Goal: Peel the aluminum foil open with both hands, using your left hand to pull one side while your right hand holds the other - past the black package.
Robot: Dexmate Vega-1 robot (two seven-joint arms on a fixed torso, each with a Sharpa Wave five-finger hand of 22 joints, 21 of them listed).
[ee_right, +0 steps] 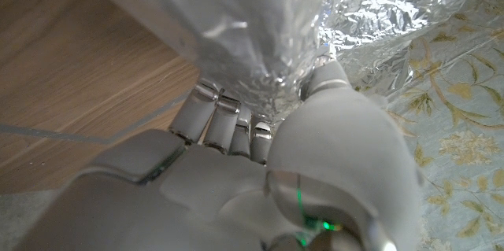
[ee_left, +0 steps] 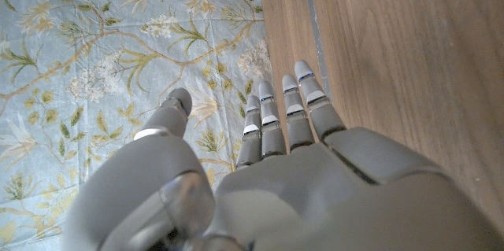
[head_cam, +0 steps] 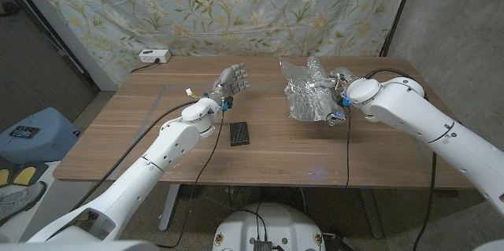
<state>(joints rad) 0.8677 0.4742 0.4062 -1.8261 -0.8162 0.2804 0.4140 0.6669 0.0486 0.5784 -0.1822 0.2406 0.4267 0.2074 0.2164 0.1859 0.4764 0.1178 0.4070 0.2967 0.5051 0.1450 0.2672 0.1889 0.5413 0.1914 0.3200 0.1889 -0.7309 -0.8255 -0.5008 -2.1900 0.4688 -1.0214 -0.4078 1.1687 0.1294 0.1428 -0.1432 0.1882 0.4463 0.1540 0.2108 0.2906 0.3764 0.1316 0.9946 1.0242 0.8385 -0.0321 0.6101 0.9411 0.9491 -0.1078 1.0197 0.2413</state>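
Observation:
A crumpled sheet of aluminum foil [head_cam: 309, 90] stands bunched up on the right half of the table. My right hand [head_cam: 337, 101] is at its right edge and grips it; in the right wrist view the foil [ee_right: 276, 38] is pinched between the thumb and the fingers [ee_right: 224, 121]. My left hand [head_cam: 231, 83] is raised over the table's middle, fingers straight and together, holding nothing, a gap to the left of the foil. The left hand [ee_left: 291, 149] points to the right in the head view. The black package [head_cam: 240, 133] lies flat just in front of it.
The wooden table [head_cam: 134, 141] has bare room on its left half and along the front edge. A white power strip [head_cam: 153, 56] sits at the back left corner. A floral cloth [head_cam: 236, 7] hangs behind the table. Cables run along both arms.

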